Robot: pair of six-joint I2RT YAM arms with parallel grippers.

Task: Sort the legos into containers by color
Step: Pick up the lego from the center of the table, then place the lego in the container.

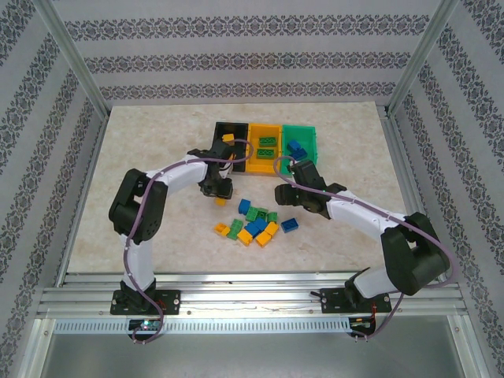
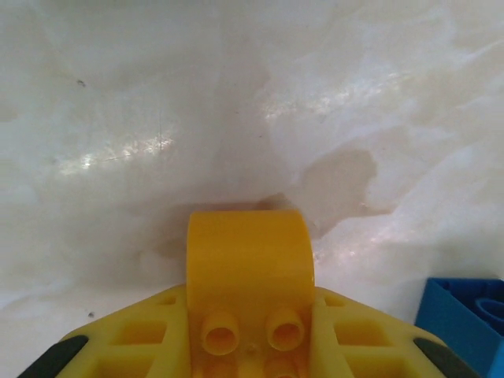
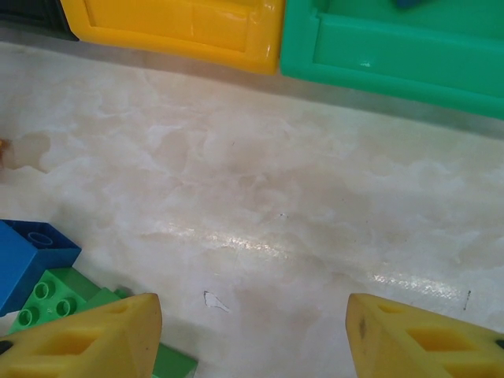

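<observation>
My left gripper is shut on a yellow lego, studs facing the camera, low over the table just left of the loose pile. Several blue, green and yellow legos lie scattered at the table's middle. The containers stand in a row at the back: the black bin holds a yellow lego, the yellow-orange bin holds green ones, and the green bin holds blue ones. My right gripper is open over bare table in front of the bins, nothing between its fingers.
A blue lego and a green lego lie just left of my right gripper. Another blue lego sits right of the held one. Metal frame posts and patterned walls ring the table.
</observation>
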